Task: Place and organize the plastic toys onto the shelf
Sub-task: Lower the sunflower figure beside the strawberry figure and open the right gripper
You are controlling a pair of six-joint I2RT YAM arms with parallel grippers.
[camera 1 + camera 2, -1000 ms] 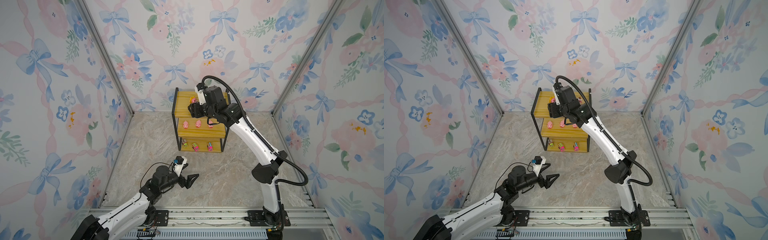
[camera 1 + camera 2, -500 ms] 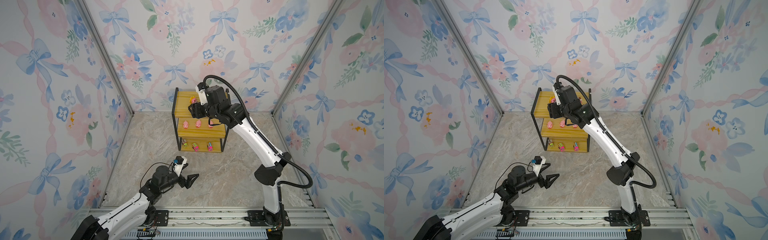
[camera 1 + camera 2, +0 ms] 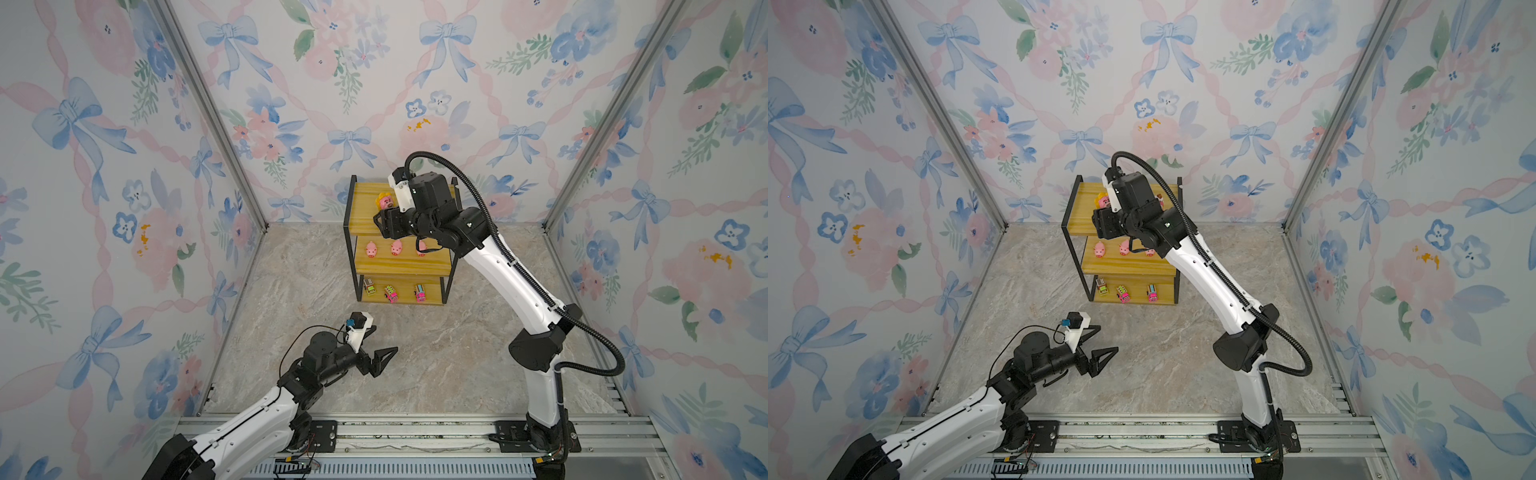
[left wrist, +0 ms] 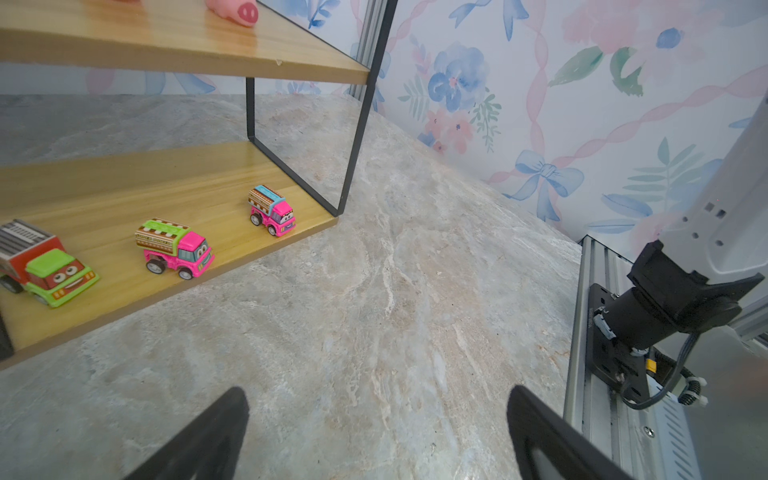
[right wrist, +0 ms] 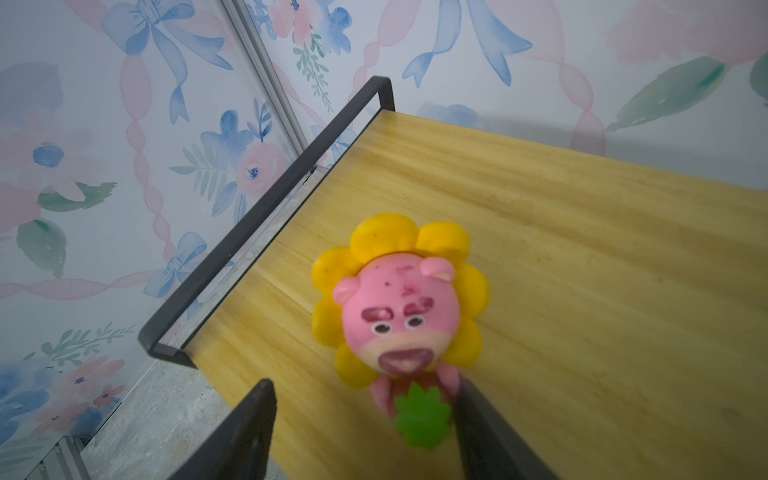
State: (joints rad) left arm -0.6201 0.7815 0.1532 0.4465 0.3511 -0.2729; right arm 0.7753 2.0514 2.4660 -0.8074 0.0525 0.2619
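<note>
Top views: right elbow (image 3: pixel 538 351) farther right

right arm (image 3: pixel 511 270), elbow (image 3: pixel 538 349) drifted slightly rightward, a little farther from the shelf (image 3: pixel 399 270)

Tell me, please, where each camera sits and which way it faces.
Top views: high on the rail side, looking down on the floor, shelf, left arm and right arm.
Left wrist: low over the floor, facing trucks on the bottom board; open left end effector and right arm's base show.
Right wrist: above the top board, looking down on the bear between the fingers of the open right end effector.
Shared: both top views also show trucks and bear.
</note>
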